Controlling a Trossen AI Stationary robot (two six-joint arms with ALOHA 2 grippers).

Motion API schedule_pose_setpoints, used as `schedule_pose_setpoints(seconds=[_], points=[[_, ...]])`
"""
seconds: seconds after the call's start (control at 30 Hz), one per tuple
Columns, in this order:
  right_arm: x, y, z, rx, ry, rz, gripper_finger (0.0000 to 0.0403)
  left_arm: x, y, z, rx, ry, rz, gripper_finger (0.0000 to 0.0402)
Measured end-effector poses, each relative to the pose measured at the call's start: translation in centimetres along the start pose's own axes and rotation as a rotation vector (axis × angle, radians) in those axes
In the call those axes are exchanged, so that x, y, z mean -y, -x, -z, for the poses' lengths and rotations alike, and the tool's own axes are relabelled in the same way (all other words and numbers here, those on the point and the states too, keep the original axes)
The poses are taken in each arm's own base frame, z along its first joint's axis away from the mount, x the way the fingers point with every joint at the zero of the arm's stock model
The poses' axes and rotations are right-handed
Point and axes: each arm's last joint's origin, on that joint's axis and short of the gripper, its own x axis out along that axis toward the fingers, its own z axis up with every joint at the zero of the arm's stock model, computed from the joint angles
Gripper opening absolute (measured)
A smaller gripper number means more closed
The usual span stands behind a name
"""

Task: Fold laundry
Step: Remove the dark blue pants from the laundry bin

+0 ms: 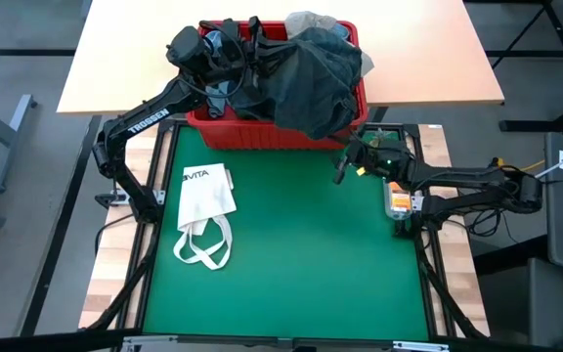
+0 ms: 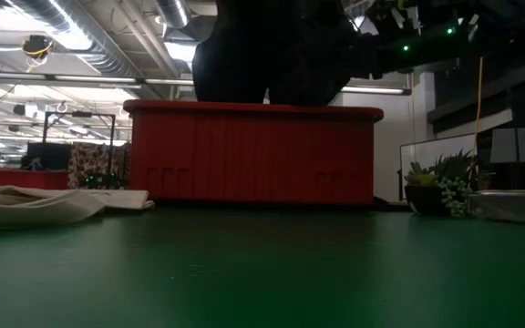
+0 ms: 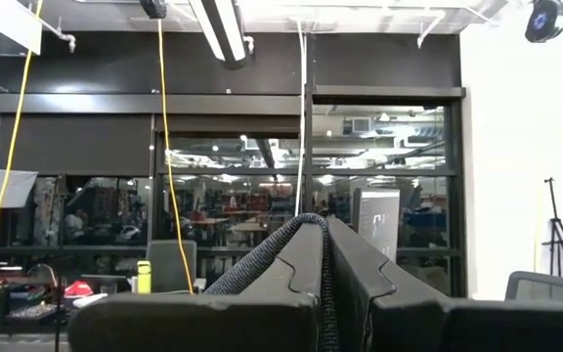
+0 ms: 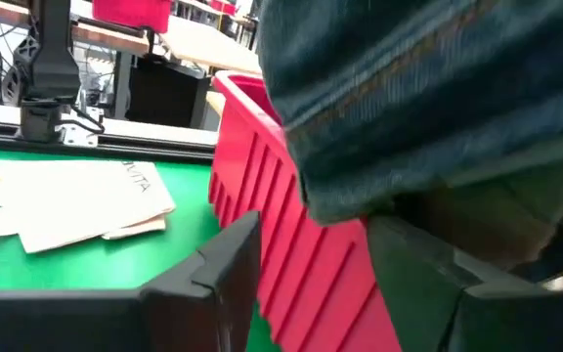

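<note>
A red bin (image 1: pixel 233 132) stands at the far edge of the green mat, heaped with laundry (image 1: pixel 306 73). A dark green-grey garment (image 1: pixel 316 103) hangs over the bin's front rim. My left gripper (image 1: pixel 228 51) is raised above the bin's left end and is shut on a strip of dark cloth. My right gripper (image 1: pixel 344 168) stands open and level just in front of the bin's right front corner, touching nothing. In its wrist view the bin's red wall (image 4: pixel 291 235) and overhanging blue-grey cloth (image 4: pixel 409 88) lie just beyond the fingers. A white tote bag (image 1: pixel 206 196) lies flat on the mat's left. My left gripper pinches a dark ribbed strip of cloth (image 3: pixel 286 249) between its two shut fingers (image 3: pixel 399 303). The strip curves up over the fingertips. The fingers slant upward, away from the table. Where the strip runs below them is hidden by the fingers.
Green mat (image 1: pixel 301 264) lies bare in the middle and near part. A light wooden table (image 1: pixel 115 59) stands beyond the bin. A small potted plant (image 2: pixel 440 187) and a clear container (image 2: pixel 513 205) sit on the mat's right side.
</note>
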Motion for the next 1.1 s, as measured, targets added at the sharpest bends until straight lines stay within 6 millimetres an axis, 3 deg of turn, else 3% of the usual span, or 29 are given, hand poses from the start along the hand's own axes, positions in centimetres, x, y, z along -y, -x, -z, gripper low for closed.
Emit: schedule_pose_setpoints(seconds=[0.3, 0.5, 0.63, 0.8, 1.1], points=[[-0.1, -0.7, -0.3, 0.092, 0.024, -0.006, 0.0188, 0.0, 0.0, 0.0, -0.003, 0.002, -0.001, 0.0000], [-0.3, -0.6, -1.1, 0.195, 0.066, -0.113, 0.0182, 0.0, 0.0, 0.1, -0.011, 0.004, 0.017, 0.0000], [-0.1, -0.7, -1.8, 0.218, 0.073, -0.111, 0.0133, 0.1, 0.0, 0.1, -0.019, 0.006, 0.035, 0.0000], [0.1, -0.8, -2.7, 0.242, 0.094, -0.100, 0.0021, 0.1, 0.0, 0.3, -0.038, 0.015, 0.041, 0.0000], [0.7, 1.4, -3.8, 0.219, 0.127, -0.126, 0.0008, 0.0, 0.1, 0.9, -0.095, 0.047, 0.054, 0.0000]])
